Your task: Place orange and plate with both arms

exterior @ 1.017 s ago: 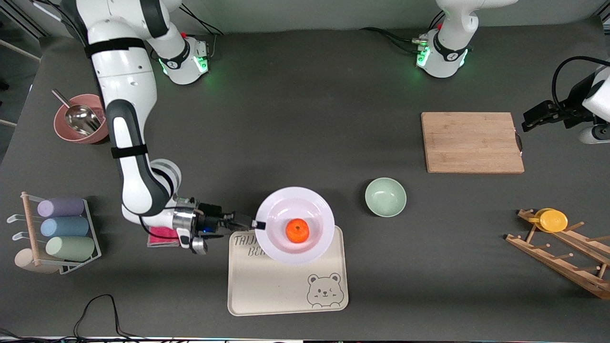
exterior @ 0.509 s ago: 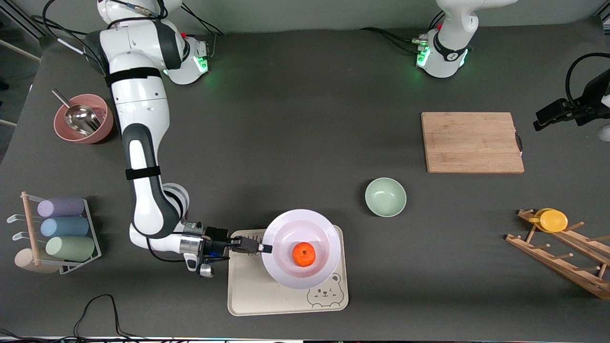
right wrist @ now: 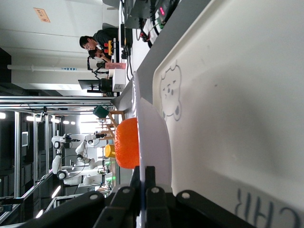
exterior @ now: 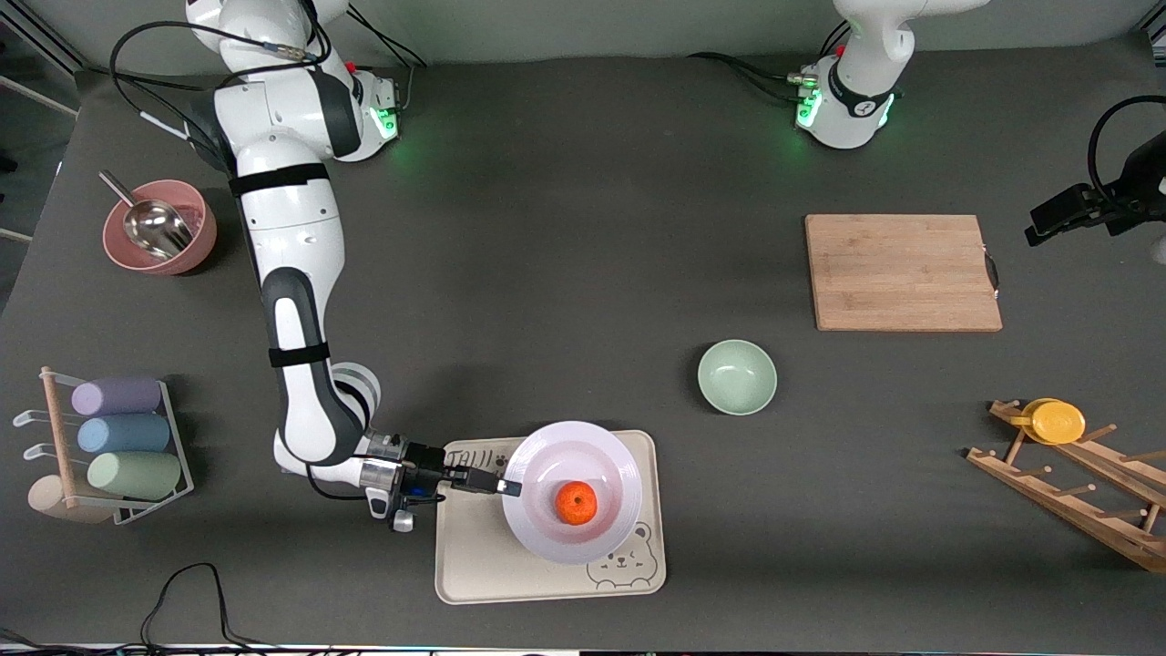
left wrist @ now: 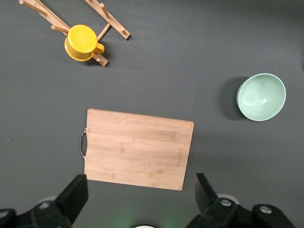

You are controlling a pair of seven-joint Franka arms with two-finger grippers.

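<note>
The pale lavender-white plate (exterior: 612,452) is over the cream bear tray (exterior: 492,556), with the orange (exterior: 576,503) sitting in its middle. My right gripper (exterior: 508,487) is shut on the plate's rim at the side toward the right arm's end. In the right wrist view the plate (right wrist: 154,137) is seen edge-on, pinched by the gripper (right wrist: 148,178), with the orange (right wrist: 126,142) on it and the tray (right wrist: 237,95) just under it. My left gripper (exterior: 1048,219) waits high up at the left arm's end; its wrist view shows it (left wrist: 137,199) open and empty.
A mint-green bowl (exterior: 737,376) stands farther from the front camera than the tray. A wooden cutting board (exterior: 902,271) and a wooden rack with a yellow cup (exterior: 1057,421) are at the left arm's end. A pink bowl with a scoop (exterior: 157,228) and a cup rack (exterior: 118,433) are at the right arm's end.
My right gripper has carried the plate with the orange toward the front camera, from the tray's edge to over its middle. The left gripper has drawn slightly outward.
</note>
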